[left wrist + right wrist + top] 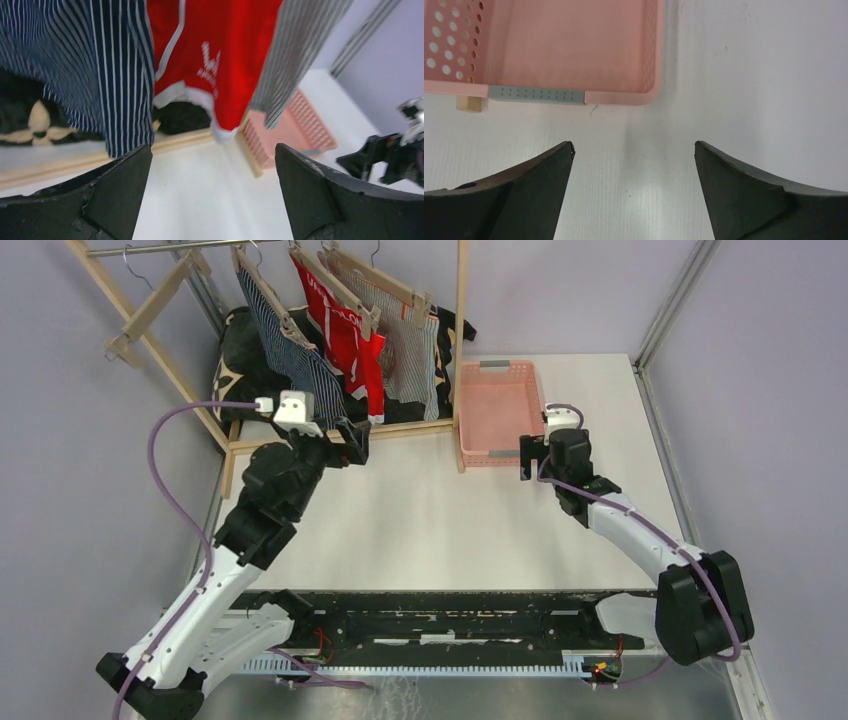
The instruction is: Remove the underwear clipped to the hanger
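Left gripper [212,150] is sitting wide open, empty, just short of the hems: navy striped boxers [100,65] ahead-left, red boxers [220,50] dead ahead, grey striped boxers [300,45] ahead-right. Light limp cloth, likely stretching before unclipping; pinch a hem fold. Right gripper [634,145] is hovering open facing pink basket [621,95].

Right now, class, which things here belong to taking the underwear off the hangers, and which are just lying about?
Job: navy striped boxers, red boxers, grey striped boxers, wooden clip hangers, left gripper.
Lying about: black flowered cushion, pink basket.
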